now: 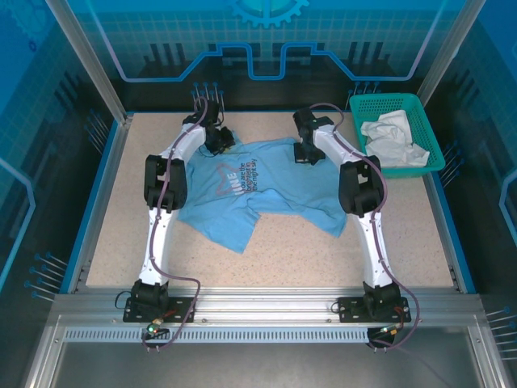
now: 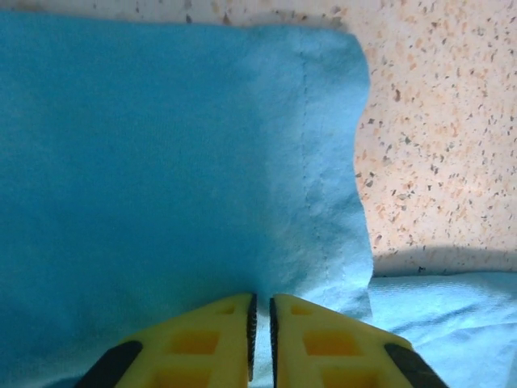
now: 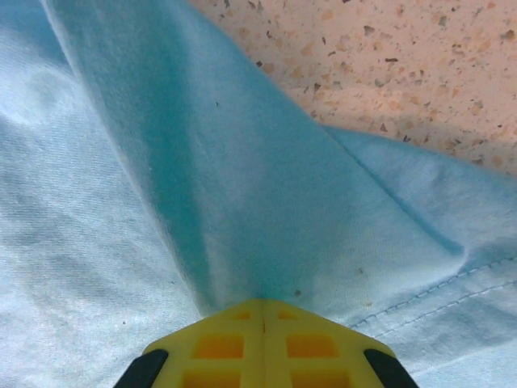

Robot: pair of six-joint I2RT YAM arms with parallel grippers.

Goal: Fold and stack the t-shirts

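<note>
Overhead, the blue shirt (image 1: 242, 194) lies rumpled on the counter (image 1: 323, 250) between the arms, with the left jaws at its far left edge, the right jaws at its far right, and the white shirt (image 1: 394, 139) in the basket (image 1: 430, 166) far right. From the left wrist, the jaws are slightly open at the hemmed edge of the blue shirt (image 2: 161, 162). From the right wrist, the jaws are pressed together on a raised fold of it (image 3: 242, 202).

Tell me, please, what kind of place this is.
Probably a robotics lab work cell: the left arm and right arm are bolted to an aluminium rail, blue-tinted panels wall in the speckled table, and the right jaws pinch a light blue t-shirt.
</note>
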